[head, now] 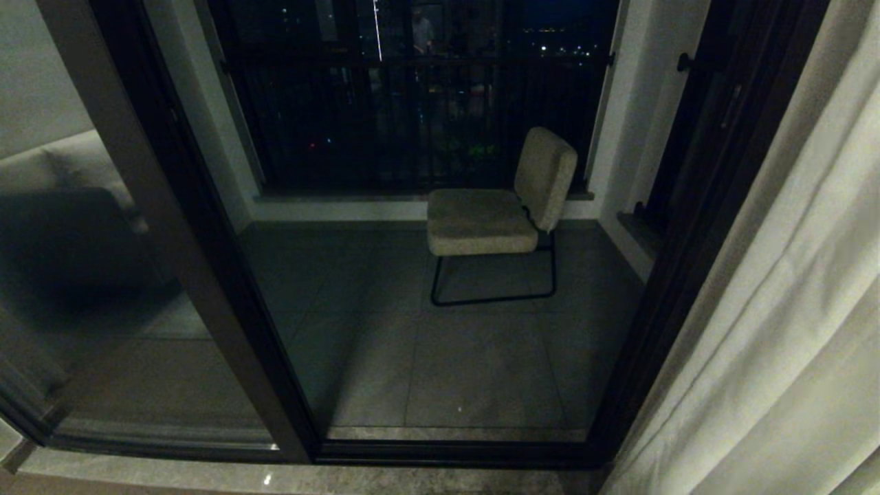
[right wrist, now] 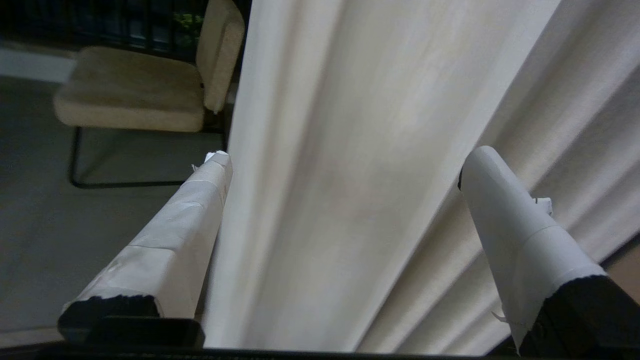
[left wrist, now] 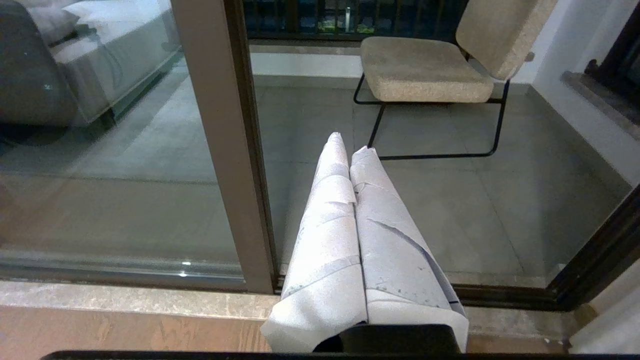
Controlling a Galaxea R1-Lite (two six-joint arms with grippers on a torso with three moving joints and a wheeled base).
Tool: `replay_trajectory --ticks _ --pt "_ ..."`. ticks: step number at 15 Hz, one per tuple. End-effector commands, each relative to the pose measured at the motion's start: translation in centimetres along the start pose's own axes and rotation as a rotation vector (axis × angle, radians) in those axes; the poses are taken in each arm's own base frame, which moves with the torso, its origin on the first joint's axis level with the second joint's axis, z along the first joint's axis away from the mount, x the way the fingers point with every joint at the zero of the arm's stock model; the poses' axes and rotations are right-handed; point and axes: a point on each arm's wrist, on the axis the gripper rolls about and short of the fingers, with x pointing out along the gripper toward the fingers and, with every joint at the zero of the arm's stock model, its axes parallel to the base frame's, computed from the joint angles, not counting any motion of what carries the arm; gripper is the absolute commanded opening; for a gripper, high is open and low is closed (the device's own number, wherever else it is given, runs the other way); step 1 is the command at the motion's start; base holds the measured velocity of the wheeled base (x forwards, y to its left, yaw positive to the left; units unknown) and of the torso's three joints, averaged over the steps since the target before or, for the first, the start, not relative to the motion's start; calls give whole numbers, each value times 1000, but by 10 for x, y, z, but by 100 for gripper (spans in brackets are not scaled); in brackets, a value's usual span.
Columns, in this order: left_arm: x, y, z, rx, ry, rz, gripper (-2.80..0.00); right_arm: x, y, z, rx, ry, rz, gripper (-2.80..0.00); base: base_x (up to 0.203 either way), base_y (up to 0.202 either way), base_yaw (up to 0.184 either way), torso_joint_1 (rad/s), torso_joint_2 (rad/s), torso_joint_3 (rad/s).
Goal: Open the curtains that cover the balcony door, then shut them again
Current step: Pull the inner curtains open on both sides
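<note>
The cream curtains (head: 790,309) hang gathered in vertical folds at the right edge of the head view, leaving the balcony door (head: 103,275) uncovered. Its reflective glass sits in a dark frame (head: 206,275). Neither arm shows in the head view. My right gripper (right wrist: 348,155) is open, its white-taped fingers (right wrist: 190,225) spread wide on either side of a broad fold of the curtains (right wrist: 350,175), not pressing on it. My left gripper (left wrist: 352,145) is shut with nothing in it, low in front of the door frame (left wrist: 220,150), apart from the fabric.
A beige cushioned chair (head: 495,213) on a thin black frame stands on the tiled balcony floor. The black railing (head: 412,103) runs behind it. A stone threshold (head: 206,474) lies under the door track, with wooden floor (left wrist: 125,330) on my side.
</note>
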Motion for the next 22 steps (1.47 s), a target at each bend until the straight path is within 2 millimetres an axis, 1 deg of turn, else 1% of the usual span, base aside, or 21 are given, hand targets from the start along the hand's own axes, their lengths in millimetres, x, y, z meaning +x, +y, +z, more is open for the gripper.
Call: replay_trajectory --ticks 1,3,5,6,10,13,15,16,19,22 --pt "0 0 0 0 -2 0 -280 -19 4 -10 -24 -50 -9 0 0 0 0 0 0 0" --pt "0 0 0 0 -2 0 -280 -31 6 -21 -40 -70 -29 0 0 0 0 0 0 0" --pt "0 0 0 0 -2 0 -280 -42 8 -31 -38 -103 -12 0 0 0 0 0 0 0" --pt "0 0 0 0 0 0 -280 -42 10 -38 -39 -108 -1 -280 0 0 0 0 0 0" --pt "0 0 0 0 -1 0 -280 -38 14 -52 -28 -140 38 -280 0 0 0 0 0 0" --pt "0 0 0 0 -1 0 -280 -32 22 -78 -20 -118 110 -280 0 0 0 0 0 0" --pt "0 0 0 0 0 0 -280 -31 29 -102 -15 -92 170 -280 0 0 0 0 0 0" --pt "0 0 0 0 0 0 -280 -33 31 -107 -2 -83 209 -280 0 0 0 0 0 0" --pt "0 0 0 0 -1 0 -280 -46 34 -130 42 27 274 -280 0 0 0 0 0 0" --pt "0 0 0 0 -2 0 -280 -56 35 -140 94 18 280 -280 0 0 0 0 0 0"
